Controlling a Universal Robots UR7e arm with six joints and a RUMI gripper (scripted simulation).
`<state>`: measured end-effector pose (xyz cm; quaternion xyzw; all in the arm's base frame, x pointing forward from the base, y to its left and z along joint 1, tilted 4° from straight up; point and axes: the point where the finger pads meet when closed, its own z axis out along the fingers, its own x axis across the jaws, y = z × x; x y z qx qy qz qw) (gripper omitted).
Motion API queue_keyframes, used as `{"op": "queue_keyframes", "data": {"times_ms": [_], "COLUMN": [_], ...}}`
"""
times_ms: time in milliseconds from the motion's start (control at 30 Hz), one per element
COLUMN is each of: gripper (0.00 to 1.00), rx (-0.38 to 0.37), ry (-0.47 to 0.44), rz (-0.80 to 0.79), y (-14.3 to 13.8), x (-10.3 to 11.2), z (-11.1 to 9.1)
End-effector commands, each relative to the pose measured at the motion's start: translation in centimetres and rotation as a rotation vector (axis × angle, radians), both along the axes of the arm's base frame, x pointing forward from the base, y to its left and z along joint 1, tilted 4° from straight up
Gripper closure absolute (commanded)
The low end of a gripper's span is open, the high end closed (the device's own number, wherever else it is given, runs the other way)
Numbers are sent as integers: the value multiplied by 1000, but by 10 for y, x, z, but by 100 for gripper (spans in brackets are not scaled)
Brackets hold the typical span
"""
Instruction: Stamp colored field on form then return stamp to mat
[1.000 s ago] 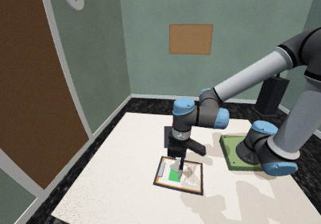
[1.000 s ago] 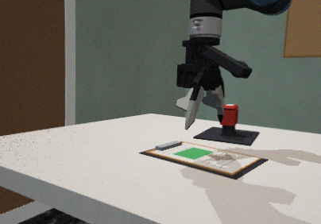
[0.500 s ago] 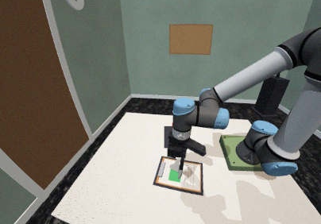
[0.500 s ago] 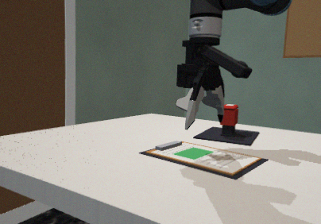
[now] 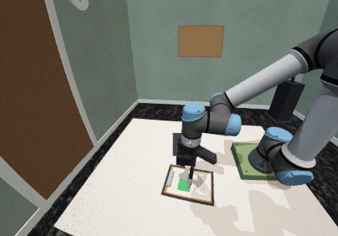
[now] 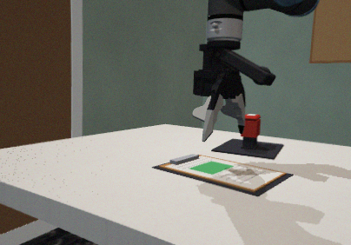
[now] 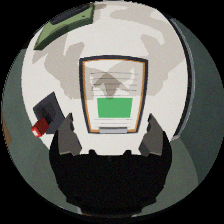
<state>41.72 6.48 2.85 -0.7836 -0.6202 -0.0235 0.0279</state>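
The form on its clipboard point(image 5: 201, 191) point(image 6: 261, 178) point(image 7: 90, 80) lies flat on the white table. Its green field point(image 5: 182, 185) point(image 6: 211, 168) point(image 7: 114, 107) is bare. The red stamp point(image 6: 251, 129) point(image 7: 40, 127) stands upright on the dark mat point(image 6: 265, 149) point(image 7: 50, 107) point(image 5: 176, 142) behind the form; in the top view the arm hides the stamp. My gripper point(image 5: 186, 175) point(image 6: 221, 122) point(image 7: 110, 113) is open and empty. It hangs well above the form, over the green field, apart from the stamp.
The arm's green base plate point(image 5: 243, 157) point(image 7: 65, 22) sits at the right of the table point(image 5: 125, 191) point(image 6: 87, 172). A door and walls stand around the table.
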Motion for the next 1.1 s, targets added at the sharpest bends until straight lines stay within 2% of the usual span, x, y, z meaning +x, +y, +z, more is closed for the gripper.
{"op": "queue_keyframes", "data": {"times_ms": [0, 600, 1067], "gripper": [0, 0, 0], "rx": [0, 0, 1], "ry": [-1, 6, 22], "rz": [-6, -95, -310], "y": [0, 1, 5], "x": [0, 1, 3], "z": [1, 4, 11]}}
